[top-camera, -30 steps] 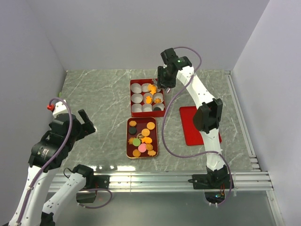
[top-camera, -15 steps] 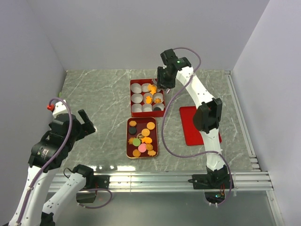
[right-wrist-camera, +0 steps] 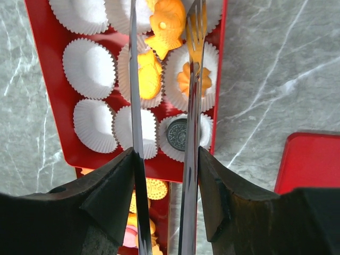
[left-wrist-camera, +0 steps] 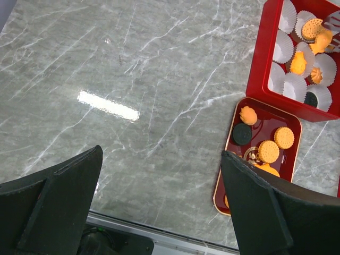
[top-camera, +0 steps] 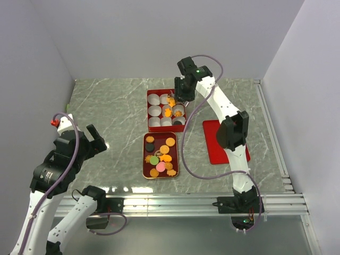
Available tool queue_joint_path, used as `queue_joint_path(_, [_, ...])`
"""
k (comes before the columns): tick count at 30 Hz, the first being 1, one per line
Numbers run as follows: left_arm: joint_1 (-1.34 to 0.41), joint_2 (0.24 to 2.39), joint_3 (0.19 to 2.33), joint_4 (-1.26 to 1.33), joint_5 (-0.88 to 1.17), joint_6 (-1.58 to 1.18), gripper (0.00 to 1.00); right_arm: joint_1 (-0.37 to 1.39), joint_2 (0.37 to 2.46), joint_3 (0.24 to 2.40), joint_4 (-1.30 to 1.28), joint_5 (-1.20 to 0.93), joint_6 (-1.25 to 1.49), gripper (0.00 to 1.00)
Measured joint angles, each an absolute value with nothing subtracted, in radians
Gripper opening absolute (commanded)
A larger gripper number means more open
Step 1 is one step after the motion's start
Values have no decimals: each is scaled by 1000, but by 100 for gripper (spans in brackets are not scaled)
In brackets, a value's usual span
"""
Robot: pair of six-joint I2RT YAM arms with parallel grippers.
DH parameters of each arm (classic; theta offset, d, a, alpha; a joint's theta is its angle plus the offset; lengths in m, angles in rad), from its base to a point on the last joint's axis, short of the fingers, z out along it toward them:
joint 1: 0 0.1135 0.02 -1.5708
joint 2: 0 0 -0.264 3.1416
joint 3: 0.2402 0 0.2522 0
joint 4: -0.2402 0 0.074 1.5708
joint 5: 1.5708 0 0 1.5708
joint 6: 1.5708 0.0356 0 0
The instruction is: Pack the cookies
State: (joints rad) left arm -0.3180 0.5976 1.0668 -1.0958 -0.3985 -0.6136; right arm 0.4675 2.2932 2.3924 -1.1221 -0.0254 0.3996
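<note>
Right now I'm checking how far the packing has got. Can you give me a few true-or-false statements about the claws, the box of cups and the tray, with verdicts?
1. The left claw is open over bare table, holding nothing. True.
2. A dark cookie sits in a paper cup inside the red box. True.
3. Every cup in the box holds a cookie. False: several are bare, such as this empty cup.
4. The flat red piece lies left of the box. False: in the top view it lies to the box's right.
5. The right claw hangs over the tray of loose cookies. False: it is over the box.
</note>
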Motion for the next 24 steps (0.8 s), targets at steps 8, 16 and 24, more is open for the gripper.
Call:
queue_joint_path(8, [-318, 584, 1067, -1096, -403, -614, 100, 485, 2299, 2392, -1124, -17, 398, 45])
queue_joint_path(16, [-318, 577, 1066, -1096, -409, -614, 99, 485, 2299, 2376, -1125, -10, 395, 29])
queue_joint_path(24, [-318, 577, 1066, -1095, -409, -614, 99, 485, 2299, 2367, -1131, 14, 395, 28])
